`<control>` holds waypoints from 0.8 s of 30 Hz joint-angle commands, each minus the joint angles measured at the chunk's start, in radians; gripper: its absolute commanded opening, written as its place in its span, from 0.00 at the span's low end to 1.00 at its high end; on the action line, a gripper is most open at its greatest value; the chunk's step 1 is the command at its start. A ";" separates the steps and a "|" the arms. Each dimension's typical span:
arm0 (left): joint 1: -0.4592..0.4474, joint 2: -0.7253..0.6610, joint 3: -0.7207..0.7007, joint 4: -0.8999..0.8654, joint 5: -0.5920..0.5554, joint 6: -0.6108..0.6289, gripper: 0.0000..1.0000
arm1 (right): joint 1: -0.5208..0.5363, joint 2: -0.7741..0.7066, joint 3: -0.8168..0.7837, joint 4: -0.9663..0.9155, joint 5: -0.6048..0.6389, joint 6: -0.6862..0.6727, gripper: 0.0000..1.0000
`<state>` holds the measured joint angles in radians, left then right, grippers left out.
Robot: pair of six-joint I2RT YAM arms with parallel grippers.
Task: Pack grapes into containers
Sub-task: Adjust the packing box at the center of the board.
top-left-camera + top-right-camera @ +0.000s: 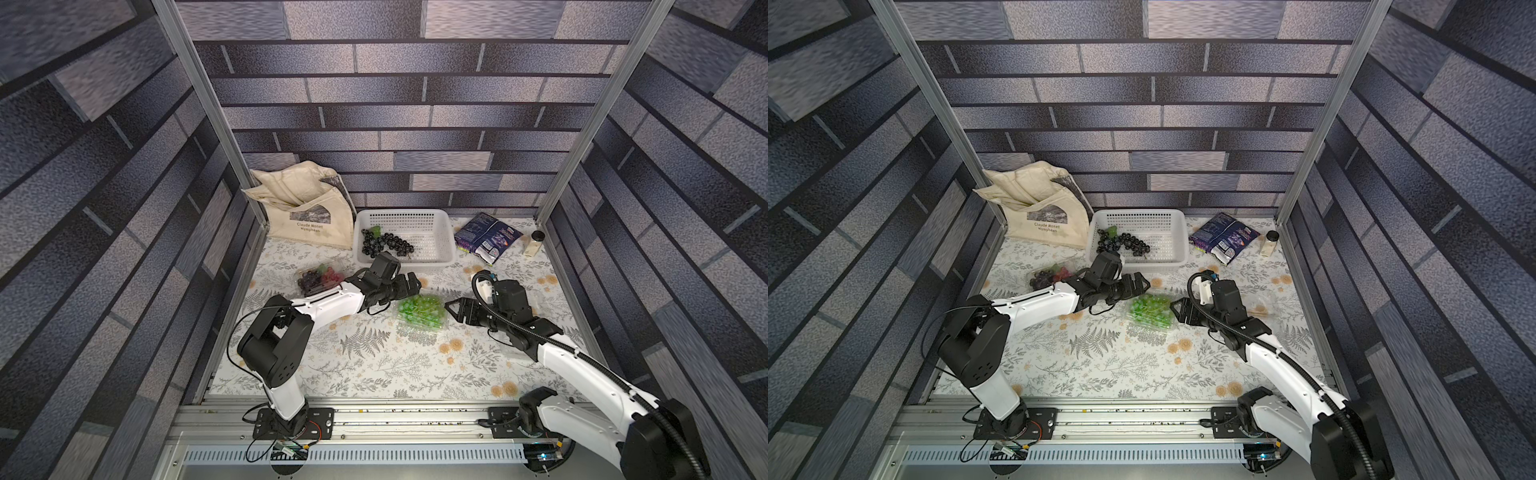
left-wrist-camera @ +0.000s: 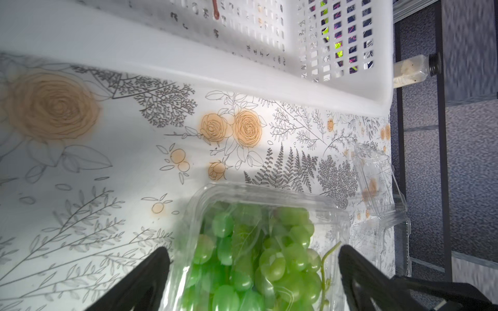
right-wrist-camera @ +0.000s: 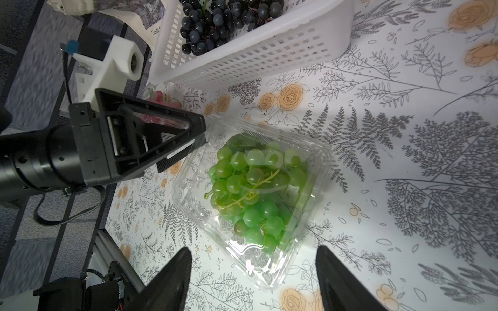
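A bunch of green grapes [image 1: 419,311] lies in a clear container [image 3: 310,150] at mid-table, its lid down over them. My left gripper [image 1: 413,286] is open at the container's far-left side; in the left wrist view its fingers [image 2: 151,277] stand on either side of the box. My right gripper [image 1: 451,311] is open just right of it, with the box's near corner [image 3: 265,280] between the fingertips and untouched. A second container [image 1: 320,279] at the left holds dark and red grapes. An empty container [image 2: 377,183] sits at the right. Dark grapes [image 1: 384,243] lie in the basket.
The white perforated basket [image 1: 407,212] stands at the back centre. A cream tote bag [image 1: 307,216] leans in the back left corner. A dark snack bag [image 1: 486,237] and a small jar [image 1: 534,243] lie at the back right. Enclosure walls close three sides.
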<state>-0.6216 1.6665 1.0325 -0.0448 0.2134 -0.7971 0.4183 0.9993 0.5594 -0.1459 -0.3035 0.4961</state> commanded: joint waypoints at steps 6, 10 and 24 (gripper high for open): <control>0.012 -0.286 -0.183 -0.075 -0.065 0.064 0.96 | 0.094 0.085 0.192 -0.153 0.084 -0.111 0.21; -0.021 -0.347 -0.284 -0.036 -0.068 0.044 0.91 | 0.159 0.198 0.249 -0.088 0.084 -0.122 0.07; -0.050 -0.451 -0.553 0.274 -0.075 -0.059 0.58 | 0.242 0.389 0.303 0.065 0.084 -0.066 0.00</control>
<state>-0.6682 1.2503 0.5182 0.1028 0.1524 -0.8295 0.6479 1.3624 0.8368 -0.1398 -0.2256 0.4088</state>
